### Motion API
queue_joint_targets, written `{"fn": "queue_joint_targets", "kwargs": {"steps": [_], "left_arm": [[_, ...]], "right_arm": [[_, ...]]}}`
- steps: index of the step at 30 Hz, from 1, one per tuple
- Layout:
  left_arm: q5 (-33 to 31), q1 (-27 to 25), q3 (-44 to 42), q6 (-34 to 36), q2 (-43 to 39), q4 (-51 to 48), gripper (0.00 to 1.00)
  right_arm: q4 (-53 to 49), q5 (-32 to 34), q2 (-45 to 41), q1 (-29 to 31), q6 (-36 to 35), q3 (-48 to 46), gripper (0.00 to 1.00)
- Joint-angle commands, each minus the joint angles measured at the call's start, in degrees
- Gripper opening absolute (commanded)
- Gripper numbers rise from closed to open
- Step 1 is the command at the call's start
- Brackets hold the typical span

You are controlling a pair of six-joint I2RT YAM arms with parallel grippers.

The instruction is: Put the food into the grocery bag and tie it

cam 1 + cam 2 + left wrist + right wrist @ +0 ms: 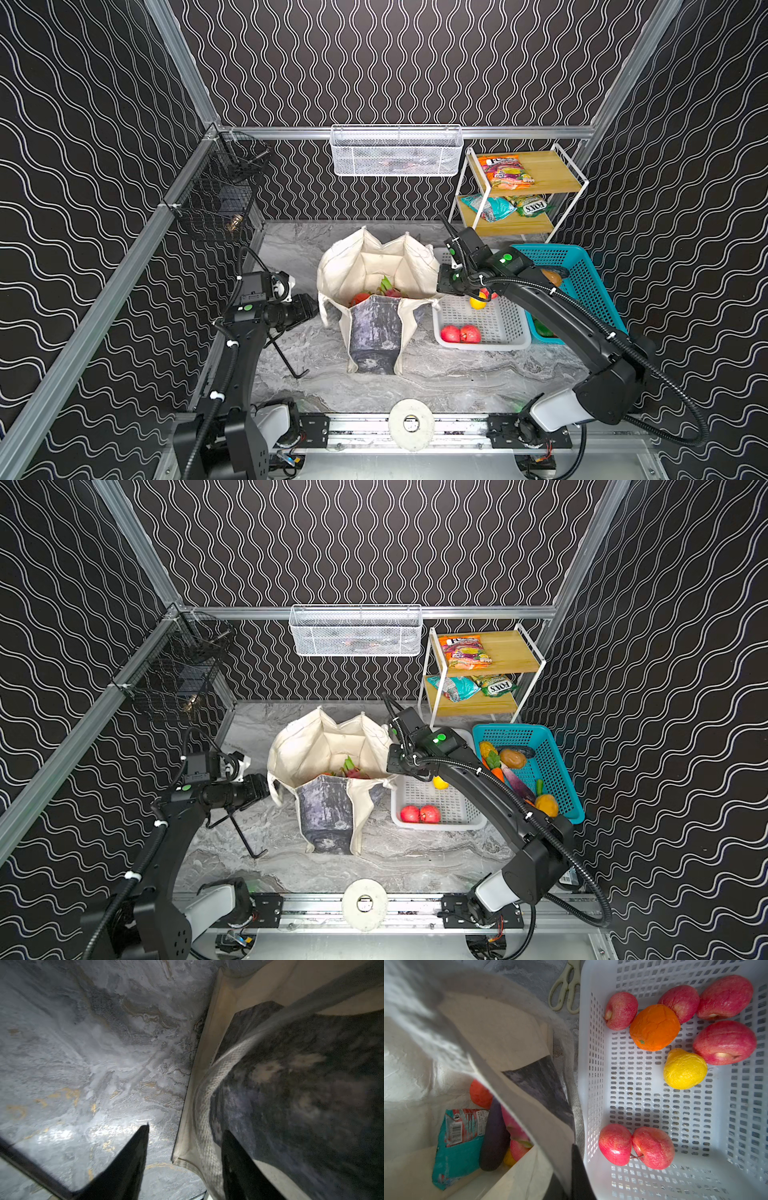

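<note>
**Grocery bag**: cream canvas tote with its grey marbled panel facing 6 o'clock. It stands at the centre of the marble tabletop with its mouth spread wide.

**Contents, right wrist view:** teal snack packet, purple eggplant and pink dragon fruit.

**White perforated basket**: just beside the bag at its 3 o'clock. It holds six red apples, one orange and one lemon.

**Teal basket**: at 3 o'clock of the white one, holding mixed toy vegetables.

**Shelf rack**: at 1 o'clock of the bag, with three snack packets on two shelves.

**Scissors**: cream-handled, lying on the tabletop between the bag and the white basket.

**Left gripper**: low at the bag's 9 o'clock side with its jaws apart. The bag's corner seam and woven handle strap lie between the fingers, unclamped.

**Right gripper**: at the bag's 3 o'clock rim with its jaws closed. It appears to pinch the rim fabric, though cloth hides most of the contact.
</note>
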Motion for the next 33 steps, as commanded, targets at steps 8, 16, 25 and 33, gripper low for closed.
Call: {"fn": "queue_joint_targets", "kwargs": {"steps": [8, 16, 25, 33], "left_arm": [[7.2, -0.6, -0.23, -0.65, 3.17, 7.17, 0.46], [5.99, -3.71, 0.57, 0.65, 7.02, 6.55, 0.52], [5.77, -5.41, 0.61, -0.06, 9.95, 9.08, 0.44], [2.21, -5.43, 1.99, -1.55, 8.58, 9.54, 0.16]], "right_arm": [[0.7, 0.28, -0.48, -0.08, -0.16, 0.16, 0.0], [0.8, 0.08, -0.26, -0.08, 0.17, -0.14, 0.0], [0.79, -0.16, -0.17, -0.08, 0.19, -0.31, 0.0], [0.71, -0.23, -0.08, -0.08, 0.24, -0.1, 0.0]]}}
